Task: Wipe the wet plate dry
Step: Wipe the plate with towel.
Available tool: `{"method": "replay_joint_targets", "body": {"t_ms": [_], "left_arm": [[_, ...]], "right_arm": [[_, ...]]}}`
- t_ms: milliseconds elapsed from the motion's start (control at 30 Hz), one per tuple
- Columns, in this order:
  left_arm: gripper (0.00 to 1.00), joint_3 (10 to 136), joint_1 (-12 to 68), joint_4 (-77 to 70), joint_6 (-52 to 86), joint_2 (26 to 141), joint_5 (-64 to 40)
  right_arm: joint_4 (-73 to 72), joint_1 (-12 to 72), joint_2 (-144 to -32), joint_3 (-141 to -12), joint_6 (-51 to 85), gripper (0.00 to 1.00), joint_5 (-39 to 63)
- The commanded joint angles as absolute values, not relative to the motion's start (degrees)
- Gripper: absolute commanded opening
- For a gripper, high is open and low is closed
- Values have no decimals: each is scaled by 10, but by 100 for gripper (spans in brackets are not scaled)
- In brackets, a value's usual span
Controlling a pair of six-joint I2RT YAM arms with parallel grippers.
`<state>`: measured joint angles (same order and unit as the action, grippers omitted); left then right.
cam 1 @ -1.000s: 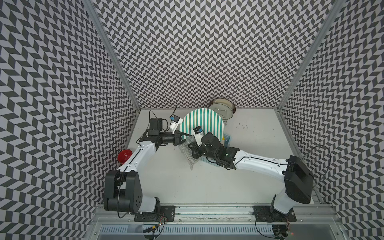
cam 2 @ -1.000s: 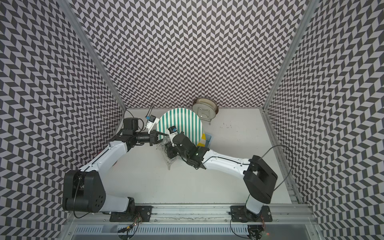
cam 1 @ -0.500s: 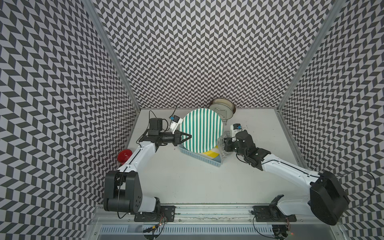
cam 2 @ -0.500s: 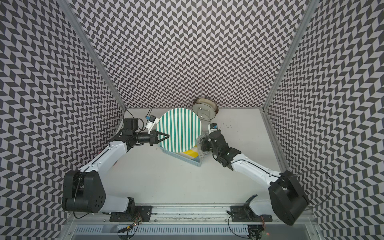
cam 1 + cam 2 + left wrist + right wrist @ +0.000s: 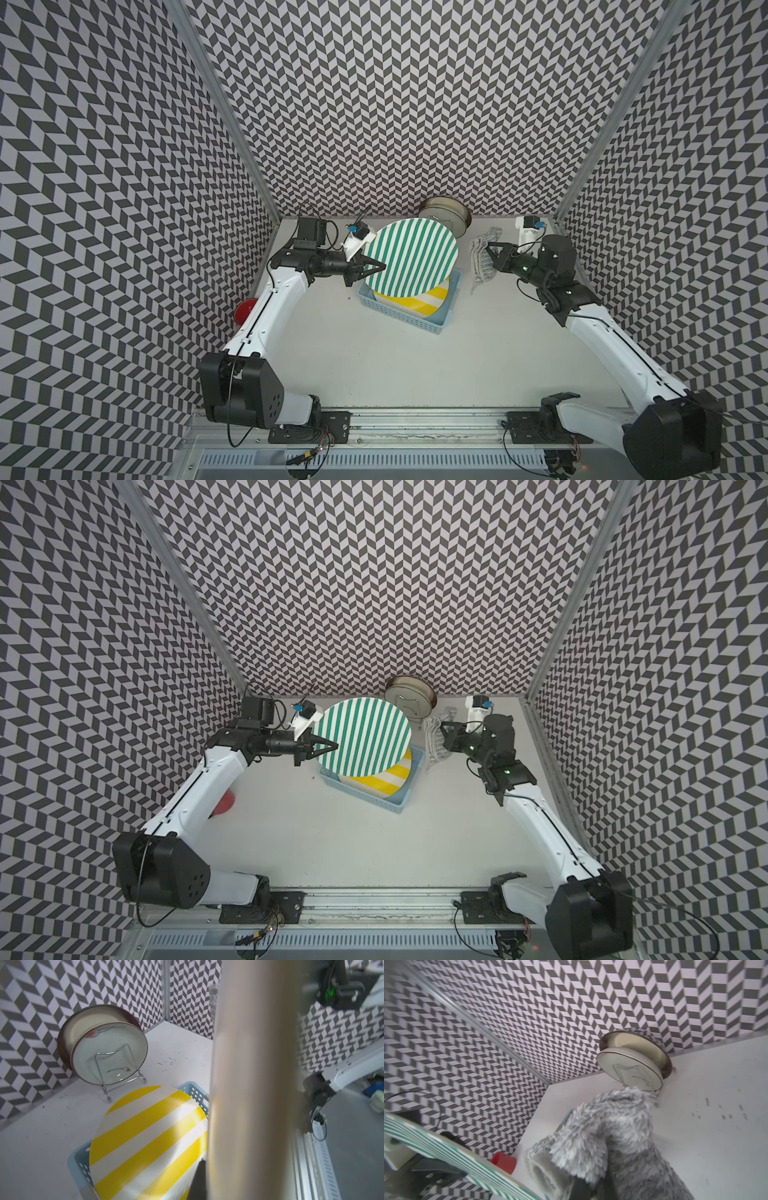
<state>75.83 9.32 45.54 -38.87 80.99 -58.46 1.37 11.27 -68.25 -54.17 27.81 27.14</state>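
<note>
Grey cloth (image 5: 480, 259) hangs from my right pincer (image 5: 493, 250), which is clamped tight on it. It is now off to the right of the basket (image 5: 401, 313), no longer pressed on the plate (image 5: 411, 257). My left pincer (image 5: 380, 266) stays pinched on the plate's rim, holding it tilted above the basket. That stroke looks finished; I judge another pass may follow.

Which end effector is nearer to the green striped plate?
Left. The left end effector grips the green striped plate by its edge; the right end effector, holding a grey cloth, is apart from it.
</note>
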Motion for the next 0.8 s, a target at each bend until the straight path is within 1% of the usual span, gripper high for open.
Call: {"method": "replay_joint_targets", "body": {"t_ms": [0,100,267,533,767], "left_arm": [[0,782,132,598,-551,812,-540],[0,778,152,614,-580,804,-514],[0,765,183,624,-611,784,-482],[0,774,212,624,-609,788,-466],[0,786,227,628,-603,788,-462]], "right_arm": [[-32,110,-713,-571,294,0,438],[-73,110,-745,-592,328,0,533],[-139,122,-795,-614,398,0,633],[-80,226,-856,-700,354,0,688],[-75,269,-890,-727,362,0,714]]}}
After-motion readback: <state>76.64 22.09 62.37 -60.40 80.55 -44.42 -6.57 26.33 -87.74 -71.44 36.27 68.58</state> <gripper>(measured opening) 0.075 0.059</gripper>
